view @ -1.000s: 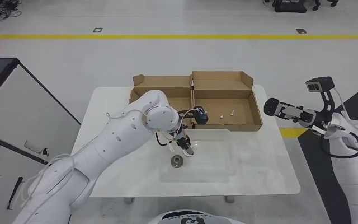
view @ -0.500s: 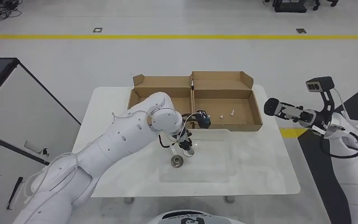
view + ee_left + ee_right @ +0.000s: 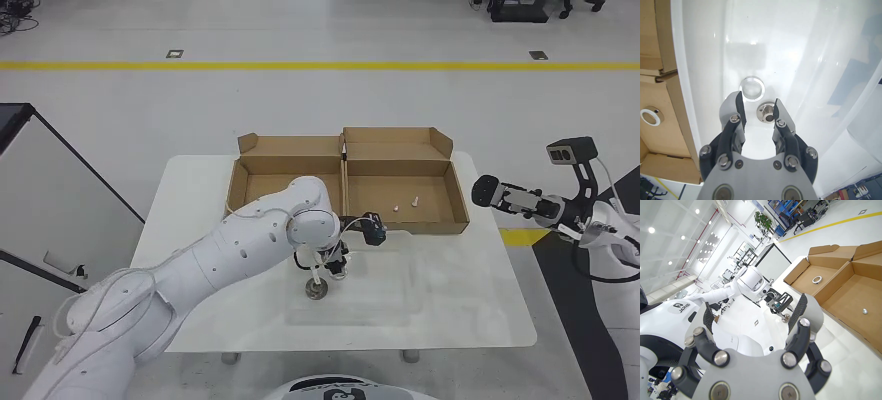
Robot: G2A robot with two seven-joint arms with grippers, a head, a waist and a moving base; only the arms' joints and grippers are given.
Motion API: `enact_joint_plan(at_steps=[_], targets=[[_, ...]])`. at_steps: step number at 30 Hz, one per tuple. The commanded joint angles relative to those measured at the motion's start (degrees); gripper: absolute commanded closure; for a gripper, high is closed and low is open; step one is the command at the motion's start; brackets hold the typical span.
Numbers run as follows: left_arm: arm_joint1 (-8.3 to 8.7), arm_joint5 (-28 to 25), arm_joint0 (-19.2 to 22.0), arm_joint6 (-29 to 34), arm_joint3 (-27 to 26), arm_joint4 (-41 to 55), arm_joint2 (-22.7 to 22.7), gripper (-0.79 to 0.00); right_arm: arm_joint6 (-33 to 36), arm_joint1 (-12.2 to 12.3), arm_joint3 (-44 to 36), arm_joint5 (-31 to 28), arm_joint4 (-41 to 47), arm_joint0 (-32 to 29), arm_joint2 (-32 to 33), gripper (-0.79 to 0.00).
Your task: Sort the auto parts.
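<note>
While a ring (image 3: 817,279) is lying in the cardboard box's (image 3: 238,185) left compartment, the left gripper (image 3: 757,98) is hanging, fingers spread, over the flanged hub (image 3: 766,115) on the table (image 3: 470,300), beside a second ring (image 3: 752,91); the right gripper (image 3: 487,190) is hanging wide open by the table's right edge.

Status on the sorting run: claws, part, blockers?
Left claw open over flanged hub on table, not gripped. Right claw open, empty, held aside. Loose ring beside hub, close to claw.
</note>
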State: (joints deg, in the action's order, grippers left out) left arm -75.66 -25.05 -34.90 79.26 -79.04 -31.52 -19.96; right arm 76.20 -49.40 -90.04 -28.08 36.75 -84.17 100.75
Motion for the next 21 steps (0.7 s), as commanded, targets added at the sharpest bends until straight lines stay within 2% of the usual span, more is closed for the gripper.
enact_joint_plan(at_steps=[1,9,17,21], targets=[[-0.18,-0.85,0.68,-0.87,0.47,-0.08,1.08,-0.416,0.0,0.0,0.0,0.0,0.0,0.0,0.0,-0.785],[-0.68,-5.13,4.05,-5.15,3.51,1.66,6.55,-0.326,0.0,0.0,0.0,0.0,0.0,0.0,0.0,-0.785],[-1.46,-7.33,6.4,-7.35,5.94,1.53,10.13,-0.354,0.0,0.0,0.0,0.0,0.0,0.0,0.0,-0.785],[-1.88,-8.01,6.2,-8.03,6.78,0.73,10.22,-0.351,0.0,0.0,0.0,0.0,0.0,0.0,0.0,-0.785]])
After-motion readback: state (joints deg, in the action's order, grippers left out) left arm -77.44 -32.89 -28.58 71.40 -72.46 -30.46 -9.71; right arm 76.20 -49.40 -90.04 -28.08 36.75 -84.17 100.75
